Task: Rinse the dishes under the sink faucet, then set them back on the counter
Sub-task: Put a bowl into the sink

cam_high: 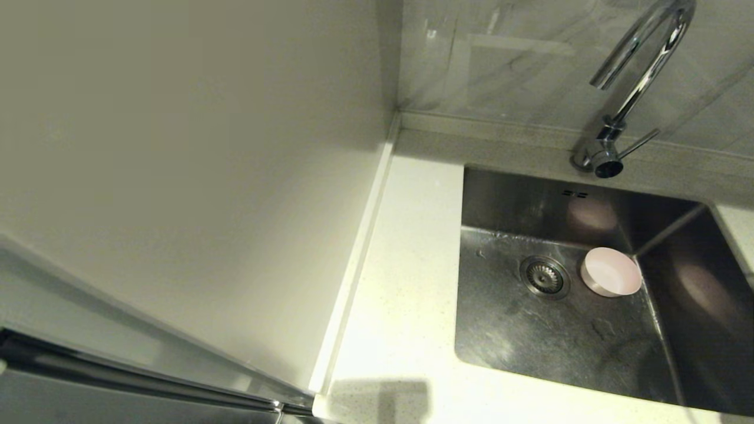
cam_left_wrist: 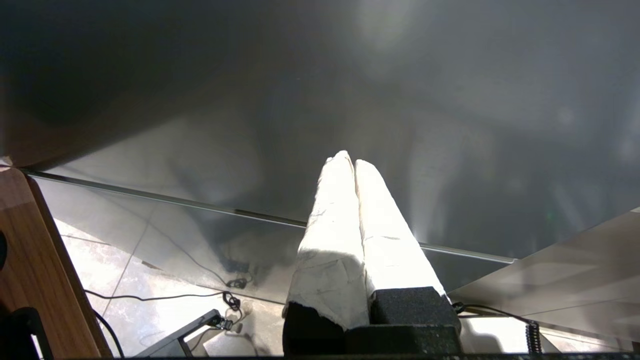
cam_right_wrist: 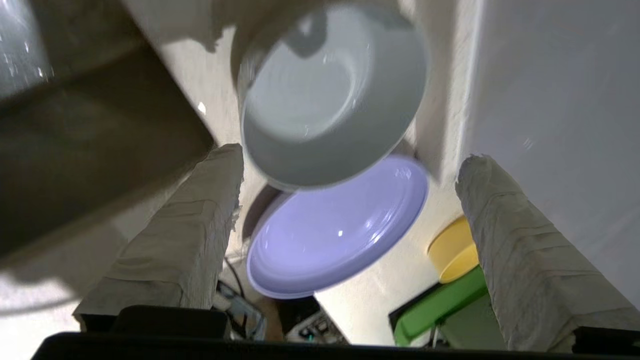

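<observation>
Right gripper (cam_right_wrist: 350,175) being held spread wide, nothing pinched; seen in right wrist view only. Beyond its fingers (cam_right_wrist: 175,240), lilac plate (cam_right_wrist: 340,230) lying on counter (cam_right_wrist: 380,300), bowl (cam_right_wrist: 330,95) in front of it, overlapping plate's upper edge in view. Left gripper (cam_left_wrist: 348,165) being kept pressed together, parked away from work. Farther off, pink cup (cam_high: 611,271) lying in sink (cam_high: 530,330) beside drain (cam_high: 545,277), below faucet (cam_high: 633,82). Likely risk: fingers knocking bowl against plate during approach. No readable writing.

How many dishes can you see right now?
3. The cup lies in the sink beside the drain; the bowl and plate sit on the counter ahead of the open right gripper.
</observation>
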Robot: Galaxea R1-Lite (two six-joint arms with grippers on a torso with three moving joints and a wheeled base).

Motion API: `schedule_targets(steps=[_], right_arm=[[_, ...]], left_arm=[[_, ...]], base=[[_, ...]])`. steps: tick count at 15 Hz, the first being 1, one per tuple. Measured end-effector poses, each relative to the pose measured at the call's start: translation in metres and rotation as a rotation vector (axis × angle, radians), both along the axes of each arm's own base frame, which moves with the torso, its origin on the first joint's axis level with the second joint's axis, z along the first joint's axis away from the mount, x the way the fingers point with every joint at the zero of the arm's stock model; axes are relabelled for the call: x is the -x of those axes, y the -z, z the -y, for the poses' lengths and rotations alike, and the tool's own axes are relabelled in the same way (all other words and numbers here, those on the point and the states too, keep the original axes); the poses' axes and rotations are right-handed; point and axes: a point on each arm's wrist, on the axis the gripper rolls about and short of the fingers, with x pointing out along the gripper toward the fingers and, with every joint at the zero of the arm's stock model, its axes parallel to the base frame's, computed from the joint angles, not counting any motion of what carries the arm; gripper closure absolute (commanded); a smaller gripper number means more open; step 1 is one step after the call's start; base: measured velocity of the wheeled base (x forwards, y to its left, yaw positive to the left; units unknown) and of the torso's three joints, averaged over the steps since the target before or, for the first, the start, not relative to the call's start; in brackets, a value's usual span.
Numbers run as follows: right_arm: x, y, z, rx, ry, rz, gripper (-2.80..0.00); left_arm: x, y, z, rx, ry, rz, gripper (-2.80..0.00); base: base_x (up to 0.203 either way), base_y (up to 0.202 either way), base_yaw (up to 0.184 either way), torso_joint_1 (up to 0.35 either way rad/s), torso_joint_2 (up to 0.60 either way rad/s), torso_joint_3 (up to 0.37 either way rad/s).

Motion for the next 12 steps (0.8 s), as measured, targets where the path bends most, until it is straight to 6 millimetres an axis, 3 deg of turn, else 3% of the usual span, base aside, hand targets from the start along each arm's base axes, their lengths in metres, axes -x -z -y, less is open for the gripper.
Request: schedule_targets(steps=[6, 12], right_arm=[[0.018, 0.01, -0.018, -0.16, 0.004, -0.075, -2.8], [0.003, 0.029, 0.0, -0.229, -0.003, -0.089, -2.8]], left_arm=[[0.0, 0.0, 0.0, 0.0, 0.0, 0.0, 0.0], [0.0, 0.0, 0.0, 0.0, 0.0, 0.0, 0.0]], base=[[0.0, 0.0, 0.0, 0.0, 0.0, 0.0], [0.0, 0.0, 0.0, 0.0, 0.0, 0.0]])
